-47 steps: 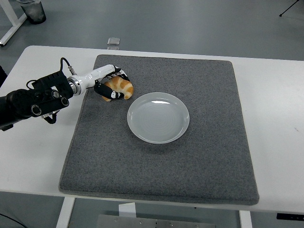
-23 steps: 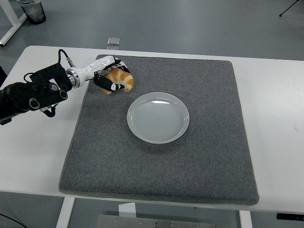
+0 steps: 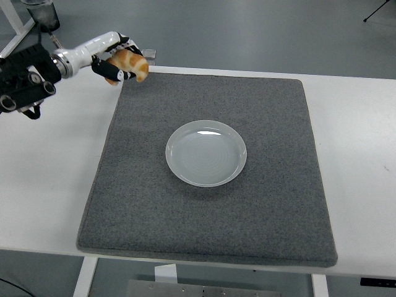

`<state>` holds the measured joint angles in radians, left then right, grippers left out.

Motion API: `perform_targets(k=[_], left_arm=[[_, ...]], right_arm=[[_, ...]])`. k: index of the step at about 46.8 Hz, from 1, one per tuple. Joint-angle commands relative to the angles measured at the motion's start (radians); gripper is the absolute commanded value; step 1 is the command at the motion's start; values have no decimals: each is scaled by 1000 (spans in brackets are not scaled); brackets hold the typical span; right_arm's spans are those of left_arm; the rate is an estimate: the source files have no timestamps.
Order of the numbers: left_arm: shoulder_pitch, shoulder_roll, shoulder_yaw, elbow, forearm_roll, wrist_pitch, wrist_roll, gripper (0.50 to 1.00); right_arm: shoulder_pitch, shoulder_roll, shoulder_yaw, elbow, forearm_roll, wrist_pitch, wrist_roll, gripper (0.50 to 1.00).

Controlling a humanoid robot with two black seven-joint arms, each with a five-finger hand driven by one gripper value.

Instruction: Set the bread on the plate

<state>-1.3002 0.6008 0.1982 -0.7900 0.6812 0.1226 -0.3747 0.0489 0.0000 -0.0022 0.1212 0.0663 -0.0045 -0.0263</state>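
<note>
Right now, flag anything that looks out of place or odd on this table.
Nothing is spilled or damaged. The round white plate sits empty and level on the grey felt mat. The left hand holds the golden-brown bread up over the mat's far left corner, away from the plate.

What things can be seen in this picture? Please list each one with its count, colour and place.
bread: one, orange-brown, held in the air above the far left corner of the mat
plate: one, white, holds nothing, near the middle of the mat
mat: one, dark grey, covers most of the table
table: one, white, fills most of the picture
small flat object: one, grey, on the floor beyond the table's far edge, too small to identify
bin: one, dark, on the floor at the top left
left hand: one, black and white, fingers closed around the bread, at the top left
</note>
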Motion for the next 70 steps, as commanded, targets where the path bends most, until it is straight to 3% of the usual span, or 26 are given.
perform_targets(k=[1,7,19,25,46,57,64,70], left_arm=[[-57,33,1,0,1,-38,0,500],[-151,59,1,0,1,-100,0,500],[-329,39,1,-21,1,-141,11,500],[-379,1,1,-101,0,-144,13,500],[-488,4,-6,-359,4,-141,30,500],[-492,2,-8,-486,52,-101,28,500],[-430,-12,-8,-514,118,5,25,500],[-363,-42,-10,-514,135,52,20,500]], right_arm=[[0,0,1,0,1,0,0,952],[2,0,1,0,1,0,0,952],[2,0,1,0,0,0,0,954],[2,0,1,0,0,0,0,952],[0,0,-1,0,0,0,0,952],[0,0,1,0,0,-2,0,952],[0,0,1,0,1,0,0,954],[0,0,1,0,1,0,0,954]])
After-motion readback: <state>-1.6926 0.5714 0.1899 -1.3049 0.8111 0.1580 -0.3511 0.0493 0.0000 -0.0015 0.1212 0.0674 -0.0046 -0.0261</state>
